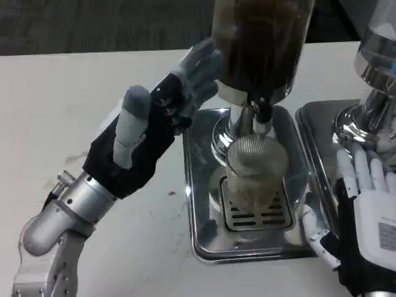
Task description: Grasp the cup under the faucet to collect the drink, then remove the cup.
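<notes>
Across the whole picture spreads the flat white bench [55,124], with a few small brown specks near its middle. On it stands a large drink dispenser with a clear, rounded tank of dark brown liquid [260,43] on a polished chrome neck, and below it a shiny rectangular steel drip tray [201,185] with a slotted grille at its centre. A second chrome dispenser base [365,117] stands on its own tray at the right edge. The left robot hand [161,117], white-fingered with a black palm on a silver forearm, is raised above the bench just beside the tank, fingers spread apart and holding nothing; whether its fingertips touch the tank cannot be told. The right robot hand [365,210], white-backed, lies low beside the tray's right rim, fingers apart, gripping nothing. Smallest, the clear ribbed plastic cup [255,176] stands upright on the grille directly under the faucet [263,117], its upper part looking misted and a pale brownish tint showing lower down.
</notes>
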Robot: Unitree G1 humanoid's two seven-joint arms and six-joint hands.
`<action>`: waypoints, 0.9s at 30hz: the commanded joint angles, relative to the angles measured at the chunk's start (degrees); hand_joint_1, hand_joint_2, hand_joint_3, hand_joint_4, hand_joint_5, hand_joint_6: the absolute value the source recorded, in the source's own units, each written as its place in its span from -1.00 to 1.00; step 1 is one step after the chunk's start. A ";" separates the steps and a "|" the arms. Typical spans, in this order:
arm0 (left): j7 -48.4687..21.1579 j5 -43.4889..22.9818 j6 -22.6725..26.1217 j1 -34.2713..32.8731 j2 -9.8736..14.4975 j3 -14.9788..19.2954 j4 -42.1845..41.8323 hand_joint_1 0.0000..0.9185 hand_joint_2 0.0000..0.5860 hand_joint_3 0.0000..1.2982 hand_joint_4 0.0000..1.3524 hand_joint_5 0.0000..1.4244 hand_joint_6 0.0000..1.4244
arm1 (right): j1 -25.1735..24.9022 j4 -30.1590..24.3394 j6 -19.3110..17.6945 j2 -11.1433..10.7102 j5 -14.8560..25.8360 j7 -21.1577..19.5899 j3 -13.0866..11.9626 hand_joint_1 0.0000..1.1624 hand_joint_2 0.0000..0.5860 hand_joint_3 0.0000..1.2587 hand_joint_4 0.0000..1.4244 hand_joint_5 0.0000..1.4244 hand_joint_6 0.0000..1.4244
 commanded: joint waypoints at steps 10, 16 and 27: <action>-7.24 1.62 10.82 -4.61 -2.63 1.76 -7.12 -1.00 -0.86 -1.00 -1.00 -1.00 -1.00 | -0.64 1.22 -0.58 0.97 0.96 -1.16 -0.29 -0.60 0.77 -0.90 -1.00 -1.00 -1.00; -9.33 3.99 12.42 -8.92 -4.04 1.24 -5.92 -1.00 -0.86 -1.00 -1.00 -1.00 -1.00 | -0.37 0.91 -0.20 1.25 1.08 -1.50 -0.24 -0.60 0.77 -0.90 -1.00 -1.00 -1.00; -10.17 10.00 9.62 -14.62 -7.12 0.42 -0.44 -1.00 -0.86 -1.00 -1.00 -1.00 -1.00 | 1.03 0.14 -0.16 2.10 1.05 -2.49 -0.46 -0.60 0.77 -0.90 -1.00 -1.00 -1.00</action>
